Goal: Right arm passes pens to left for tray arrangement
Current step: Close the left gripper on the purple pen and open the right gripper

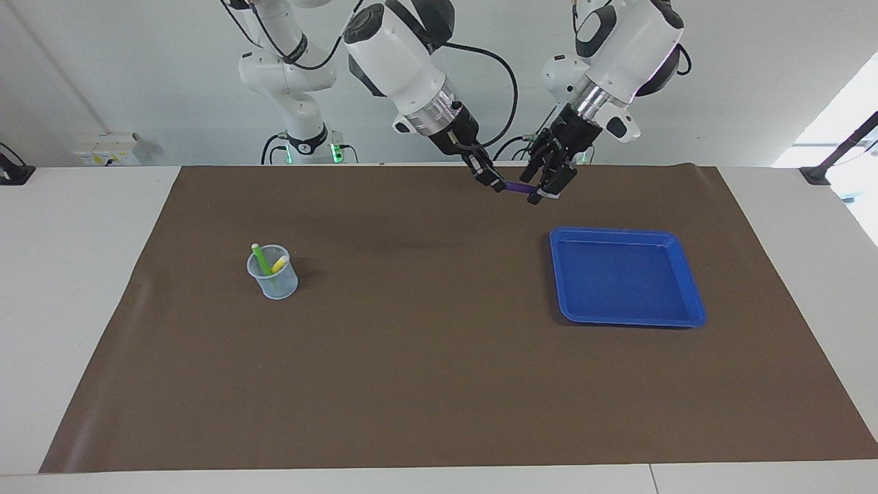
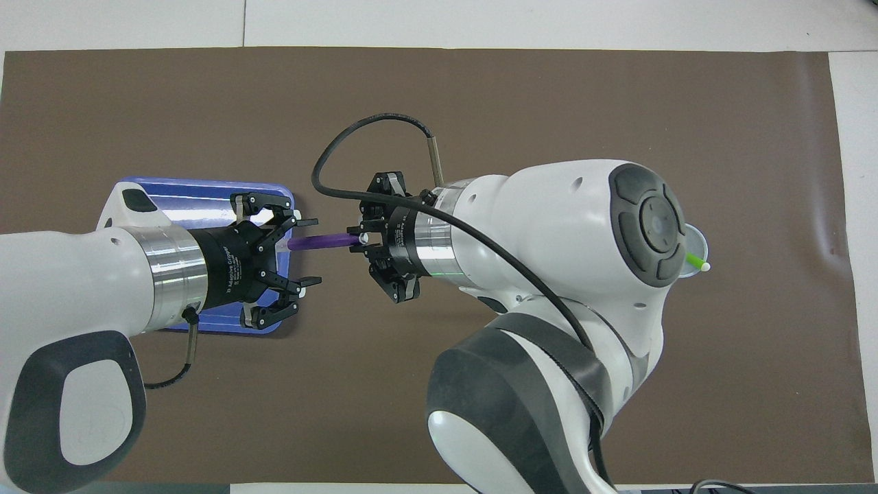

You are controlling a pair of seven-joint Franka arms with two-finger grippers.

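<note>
Two hands met near the frame's upper centre: the right hand clamped the thin purple marker pen, whose other end lay between the left hand's parted fingers. Green and yellow pens stood in a translucent cup; the shallow blue plastic tray sat at right.

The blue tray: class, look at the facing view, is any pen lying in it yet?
No. The blue tray shows only bare floor; the purple pen hangs between the two grippers above the mat.

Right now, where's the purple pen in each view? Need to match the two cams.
Facing view: purple pen top centre, up in the air between the right gripper and left gripper.
Overhead view: purple pen mid-frame, between the same grippers.
Shared landmark: blue tray, beside the handover.
</note>
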